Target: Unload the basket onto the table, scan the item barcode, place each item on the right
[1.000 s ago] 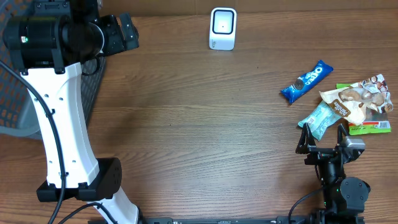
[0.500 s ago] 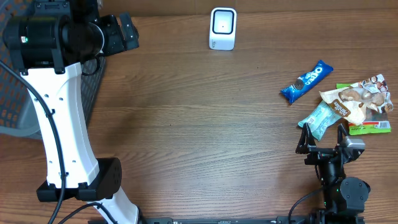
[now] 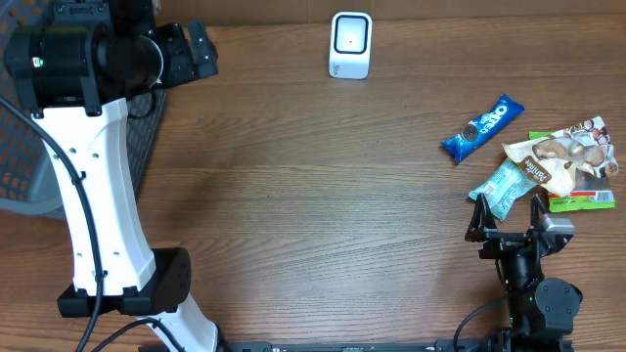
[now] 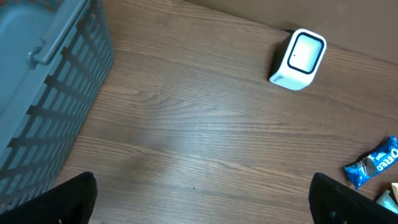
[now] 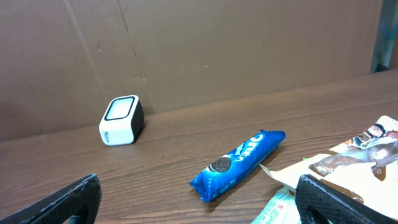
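A white barcode scanner (image 3: 350, 44) stands at the table's far edge, also seen in the left wrist view (image 4: 298, 59) and the right wrist view (image 5: 121, 120). Items lie in a cluster at the right: a blue Oreo pack (image 3: 481, 127) (image 5: 239, 163), a teal packet (image 3: 501, 188) and a tan snack bag (image 3: 548, 161). My right gripper (image 3: 507, 217) (image 5: 199, 202) sits low, just in front of the teal packet, open and holding nothing. My left gripper (image 3: 207, 49) (image 4: 205, 202) hangs high at the far left, open and empty.
A grey slatted basket (image 3: 20, 156) (image 4: 43, 93) stands at the left edge under the left arm. A green packet (image 3: 582, 200) lies under the tan bag at the right edge. A brown cardboard wall (image 5: 186, 43) rises behind the table.
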